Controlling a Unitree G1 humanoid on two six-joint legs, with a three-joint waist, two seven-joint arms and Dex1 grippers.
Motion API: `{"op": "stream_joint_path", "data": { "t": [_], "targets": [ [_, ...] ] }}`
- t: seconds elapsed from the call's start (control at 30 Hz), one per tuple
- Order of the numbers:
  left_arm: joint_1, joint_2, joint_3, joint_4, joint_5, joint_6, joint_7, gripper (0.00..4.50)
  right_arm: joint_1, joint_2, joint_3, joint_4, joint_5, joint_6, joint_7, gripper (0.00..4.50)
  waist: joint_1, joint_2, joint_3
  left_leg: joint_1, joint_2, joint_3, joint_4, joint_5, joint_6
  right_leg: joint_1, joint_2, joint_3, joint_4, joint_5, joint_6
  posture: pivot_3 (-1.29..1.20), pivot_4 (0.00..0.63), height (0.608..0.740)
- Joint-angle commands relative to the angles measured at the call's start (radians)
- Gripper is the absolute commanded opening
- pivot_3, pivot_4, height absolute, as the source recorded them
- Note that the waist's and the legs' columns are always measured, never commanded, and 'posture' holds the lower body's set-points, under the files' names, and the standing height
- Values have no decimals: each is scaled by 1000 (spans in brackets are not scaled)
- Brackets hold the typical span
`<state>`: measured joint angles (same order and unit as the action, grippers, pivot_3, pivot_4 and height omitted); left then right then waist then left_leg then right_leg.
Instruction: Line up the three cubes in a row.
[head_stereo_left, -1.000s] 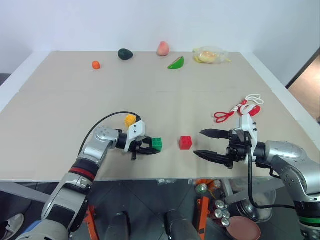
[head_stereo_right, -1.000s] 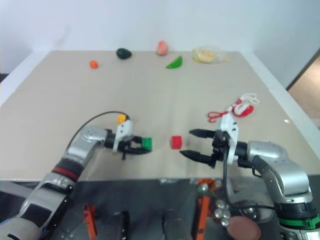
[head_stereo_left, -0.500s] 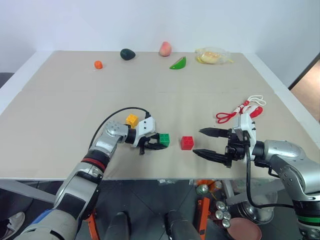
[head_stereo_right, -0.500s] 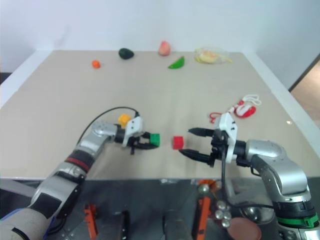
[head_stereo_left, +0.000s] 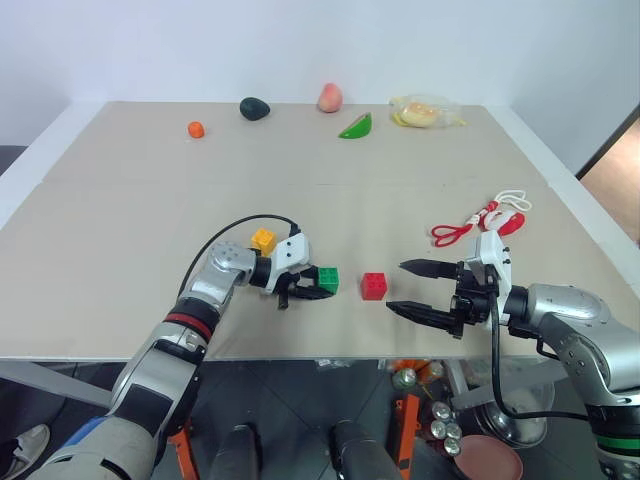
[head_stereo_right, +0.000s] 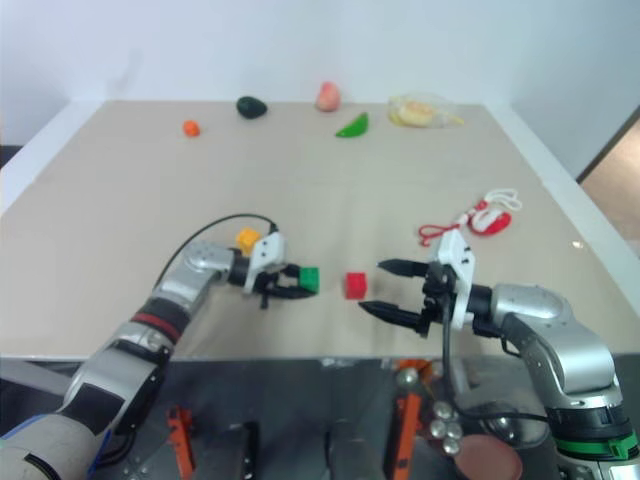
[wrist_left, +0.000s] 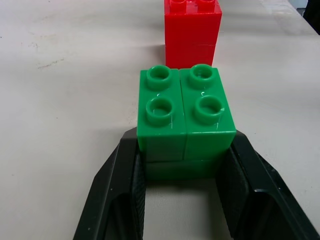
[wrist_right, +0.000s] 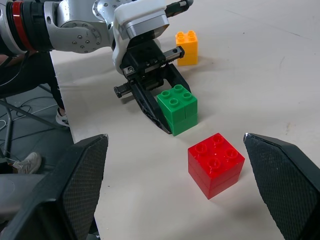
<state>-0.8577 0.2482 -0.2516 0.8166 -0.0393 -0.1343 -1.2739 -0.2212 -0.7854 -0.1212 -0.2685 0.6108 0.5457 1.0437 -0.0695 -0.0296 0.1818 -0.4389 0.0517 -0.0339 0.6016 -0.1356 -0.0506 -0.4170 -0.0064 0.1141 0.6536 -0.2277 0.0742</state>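
My left gripper (head_stereo_left: 318, 286) is shut on the green cube (head_stereo_left: 328, 279), its black fingers (wrist_left: 122, 170) clamping the cube's two sides low over the table. The red cube (head_stereo_left: 374, 285) stands just to the right of the green one, with a small gap (wrist_left: 192, 32). Behind the left wrist sits the yellow cube (head_stereo_left: 263, 240), apart from the other two (wrist_right: 187, 46). My right gripper (head_stereo_left: 396, 287) is open, pointing left at the red cube from close by, with nothing between its fingers.
Along the far edge lie an orange ball (head_stereo_left: 196, 129), a dark rounded object (head_stereo_left: 254, 108), a pink object (head_stereo_left: 328, 97), a green wedge (head_stereo_left: 352, 126) and a clear bag (head_stereo_left: 424, 111). A red toy with white cord (head_stereo_left: 480, 220) lies behind the right gripper.
The left gripper carried the green cube to the right, closer to the red cube, then held still. The right gripper stayed open and in place.
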Motion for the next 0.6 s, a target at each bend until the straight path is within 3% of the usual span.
{"op": "stream_joint_path", "data": {
  "t": [0.03,0.4,0.6],
  "targets": [
    [12,0,7,-7,-9,24,-16,1332,-13,-9,-22,-23,5,-16,3,4500,0,0,0,0,0,0,0,0,0,0,0,0,0,0,0,0,150,740],
    [56,17,13,-110,-56,122,-84,1332,-24,-11,-15,-13,-1,-17,12,4500,-2,0,0,0,0,0,0,0,0,0,0,0,0,0,0,0,150,740],
    [41,20,15,-40,-4,22,-1,1332,-27,-11,-18,-13,1,-13,16,4500,-2,0,0,0,0,0,0,0,0,0,0,0,0,0,0,0,150,740]
  ]
}}
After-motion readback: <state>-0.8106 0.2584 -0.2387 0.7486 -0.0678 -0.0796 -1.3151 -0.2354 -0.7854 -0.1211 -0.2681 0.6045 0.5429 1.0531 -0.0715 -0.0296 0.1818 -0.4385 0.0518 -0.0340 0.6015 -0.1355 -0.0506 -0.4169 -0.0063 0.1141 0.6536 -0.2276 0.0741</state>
